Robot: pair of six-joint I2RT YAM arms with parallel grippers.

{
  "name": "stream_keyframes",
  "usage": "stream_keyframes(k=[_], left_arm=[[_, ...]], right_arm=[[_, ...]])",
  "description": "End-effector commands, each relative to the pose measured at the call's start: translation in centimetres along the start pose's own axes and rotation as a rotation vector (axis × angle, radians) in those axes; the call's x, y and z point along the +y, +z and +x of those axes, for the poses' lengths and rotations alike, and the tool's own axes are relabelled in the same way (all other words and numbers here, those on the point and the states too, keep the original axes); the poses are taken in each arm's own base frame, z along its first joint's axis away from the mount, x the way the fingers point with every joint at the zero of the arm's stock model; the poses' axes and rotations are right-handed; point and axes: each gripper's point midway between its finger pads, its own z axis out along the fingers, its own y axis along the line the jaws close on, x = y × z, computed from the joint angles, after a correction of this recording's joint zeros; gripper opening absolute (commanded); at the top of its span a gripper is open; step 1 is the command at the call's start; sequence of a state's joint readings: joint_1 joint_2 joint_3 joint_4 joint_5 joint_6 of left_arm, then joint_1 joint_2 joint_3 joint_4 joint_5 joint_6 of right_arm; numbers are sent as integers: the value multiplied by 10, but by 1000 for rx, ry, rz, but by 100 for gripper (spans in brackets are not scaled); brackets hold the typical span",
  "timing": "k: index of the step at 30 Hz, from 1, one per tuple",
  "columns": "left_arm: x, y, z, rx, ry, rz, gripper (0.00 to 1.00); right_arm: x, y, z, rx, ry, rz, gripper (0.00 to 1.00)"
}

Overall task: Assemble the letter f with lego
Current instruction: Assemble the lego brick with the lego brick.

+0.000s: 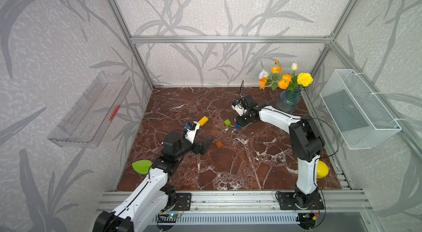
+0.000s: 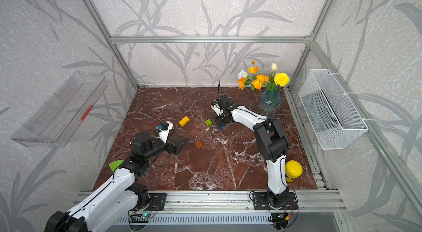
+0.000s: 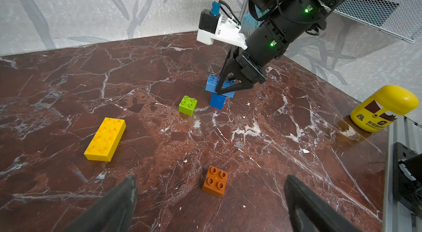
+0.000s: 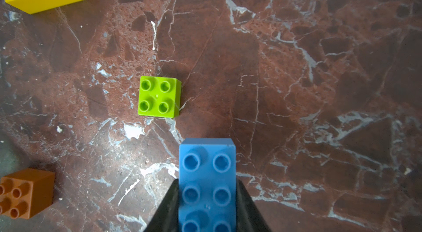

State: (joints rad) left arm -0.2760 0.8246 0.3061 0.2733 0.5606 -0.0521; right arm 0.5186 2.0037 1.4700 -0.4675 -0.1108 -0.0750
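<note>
Nearest brick: small orange studded plastic brick (image 3: 214,181), flat on the red-brown marble worktop (image 1: 228,169), four studs up, just ahead of the left jaws. Left jaws spread wide, released. Further back and leftward: long yellow studded plastic brick (image 3: 105,139), flat, eight studs up, alone. Past mid-worktop: small green studded plastic brick (image 4: 158,96), studs up, near the blue pair but apart from it, lying between that pair and the yellow one. Next to it: long light-blue studded plastic brick (image 3: 213,83) set crosswise on a small darker-blue plastic brick (image 3: 217,100), overhanging at both ends; cannot tell whether pressed home. Right jaws clenched on its long sides from above, hiding most of the pair in both top views. Around: yellow round-capped plastic bottle (image 2: 293,170) at the front right edge; green leaf-shaped piece (image 1: 142,166) at the front left; blue glass vase of flowers (image 1: 287,102) in the far right corner; white wire basket (image 1: 358,109) and clear plastic tray (image 1: 91,109) on the side walls.
</note>
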Motion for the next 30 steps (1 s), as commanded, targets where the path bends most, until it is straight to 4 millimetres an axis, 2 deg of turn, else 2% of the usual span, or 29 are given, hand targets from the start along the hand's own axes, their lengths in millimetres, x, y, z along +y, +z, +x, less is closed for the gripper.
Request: stream_keyframes(k=[1, 14, 30], left_arm=[[-3, 0, -17, -35, 37, 9, 99], [-3, 0, -17, -35, 39, 6, 99], [-3, 0, -17, -36, 39, 3, 99]], right_arm=[[-2, 6, 9, 21, 18, -5, 24], [1, 14, 32, 69, 37, -28, 23], [3, -10, 20, 29, 41, -38, 23]])
